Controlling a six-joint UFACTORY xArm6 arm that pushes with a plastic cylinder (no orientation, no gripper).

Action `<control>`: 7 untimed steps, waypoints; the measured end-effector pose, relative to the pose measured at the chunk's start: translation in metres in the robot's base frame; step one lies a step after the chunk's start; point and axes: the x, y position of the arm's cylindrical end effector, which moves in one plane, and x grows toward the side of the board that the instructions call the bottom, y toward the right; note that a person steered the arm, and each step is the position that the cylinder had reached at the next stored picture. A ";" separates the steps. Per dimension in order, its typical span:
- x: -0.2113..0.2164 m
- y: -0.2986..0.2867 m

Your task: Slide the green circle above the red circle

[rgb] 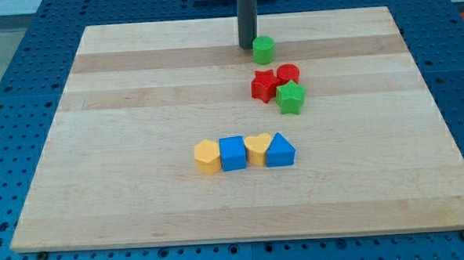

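— Eight blocks sit on the wooden board (137, 111). Where is my tip (247, 47) among them?

— At the view's top, near the board's far edge. The dark rod comes straight down and its lower end meets the wood just at nine o'clock of the green circle (264, 49), close beside it. Whether the two actually touch, I cannot tell; any gap is too narrow to judge.

— Anything clamped or carried?

— No. The rod has no fingers to spread or close, so nothing is held; its end is bare and only rests on the board beside that green block.

— And the red circle (288, 73)?

— It lies at about five o'clock of the green circle, a little apart from it. At nine o'clock of the red circle is the red star (264, 85), touching it or nearly so. The green star (290, 97) sits at six o'clock of the red circle, pressed against both red pieces. Those three form a tight cluster, with the green circle standing separate at its eleven o'clock.

— What about the others?

— A row runs across the board's middle, well apart from the cluster, toward seven o'clock from it. From the view's left: a yellow hexagon (207, 157), a blue square (233, 153), a yellow heart (257, 148), a blue triangle (280, 151). Each touches its neighbour. Around the board is a blue perforated table (11, 92).
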 end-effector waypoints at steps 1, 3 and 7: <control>0.026 0.000; 0.037 0.000; -0.004 0.058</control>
